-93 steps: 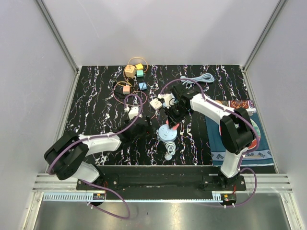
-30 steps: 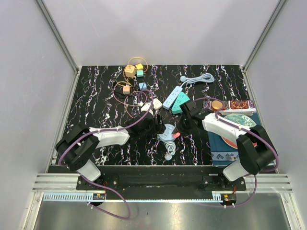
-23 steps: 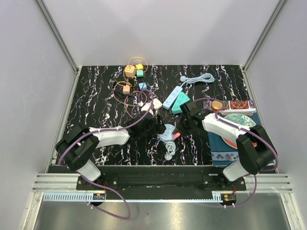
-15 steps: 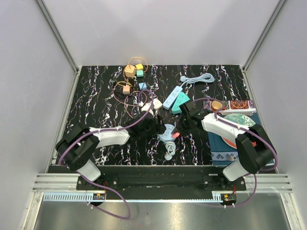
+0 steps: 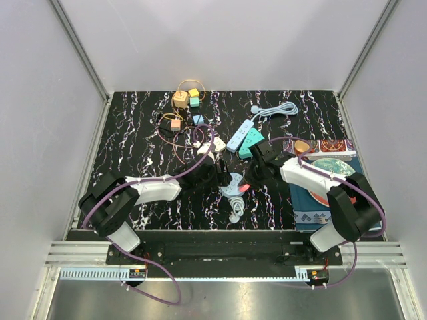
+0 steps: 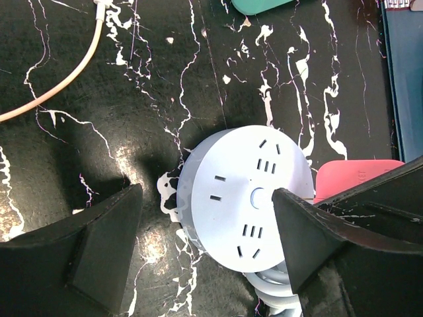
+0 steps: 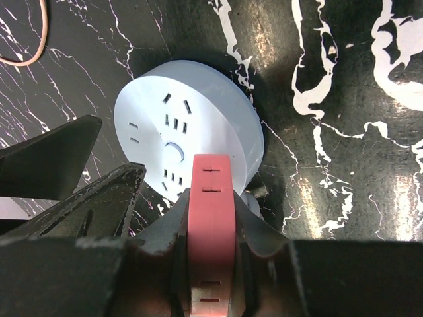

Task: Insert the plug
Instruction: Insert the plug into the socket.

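Right gripper [image 7: 211, 231] clamps the red plug [image 7: 211, 191], lower centre of its view, at the round socket's [image 7: 165, 132] rim. Left gripper [image 6: 206, 238] is at the socket's left edge, jaws wide. Misaligned pins could shove the unbraced socket aside.

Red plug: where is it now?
Right wrist view: the red plug is clamped in the jaws of the right gripper, at the rim of the round white socket.

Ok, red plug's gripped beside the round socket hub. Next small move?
Probably ease the right end effector over the face of the round socket hub to line the red plug up with a slot set: it sits at the rim, unseated; the open left end effector is at the hub's left edge.
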Robot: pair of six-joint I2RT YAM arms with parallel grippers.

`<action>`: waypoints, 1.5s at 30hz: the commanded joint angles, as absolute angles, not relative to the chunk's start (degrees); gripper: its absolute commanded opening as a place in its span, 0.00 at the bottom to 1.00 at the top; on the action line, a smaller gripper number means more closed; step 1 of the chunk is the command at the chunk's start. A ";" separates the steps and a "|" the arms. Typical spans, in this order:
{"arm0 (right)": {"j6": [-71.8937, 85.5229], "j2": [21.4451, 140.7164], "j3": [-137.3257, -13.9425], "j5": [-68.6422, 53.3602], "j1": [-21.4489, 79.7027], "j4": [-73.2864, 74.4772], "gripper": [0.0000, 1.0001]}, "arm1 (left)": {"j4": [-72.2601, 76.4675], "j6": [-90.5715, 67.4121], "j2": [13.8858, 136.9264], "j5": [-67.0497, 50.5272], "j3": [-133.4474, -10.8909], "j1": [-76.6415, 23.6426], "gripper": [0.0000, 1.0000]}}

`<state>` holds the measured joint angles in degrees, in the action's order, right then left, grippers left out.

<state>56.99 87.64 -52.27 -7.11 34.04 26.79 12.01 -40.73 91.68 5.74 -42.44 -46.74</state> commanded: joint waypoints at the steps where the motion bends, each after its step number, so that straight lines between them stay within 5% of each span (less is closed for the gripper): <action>1: 58.53 87.80 -52.56 -8.79 35.16 26.72 0.00 | 13.80 -40.52 92.11 5.01 -44.74 -46.76 0.82; 20: 57.74 90.35 -55.45 -5.10 36.03 34.10 0.00 | 13.18 -42.27 93.51 3.16 -44.91 -46.76 0.80; 25: 57.39 93.33 -57.30 -4.75 37.00 33.93 0.00 | 13.36 -43.77 94.04 1.94 -44.65 -46.76 0.75; 29: 56.52 94.48 -57.30 -5.98 37.09 32.26 0.00 | 13.62 -45.96 94.13 1.14 -43.69 -46.76 0.59; 45: 19.53 109.77 -78.75 -3.43 34.01 42.62 0.00 | 15.20 -53.61 91.23 1.50 -37.71 -43.42 0.54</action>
<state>32.62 106.76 -75.29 -8.08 35.05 39.86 13.41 -51.77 92.40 2.96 -38.50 -43.11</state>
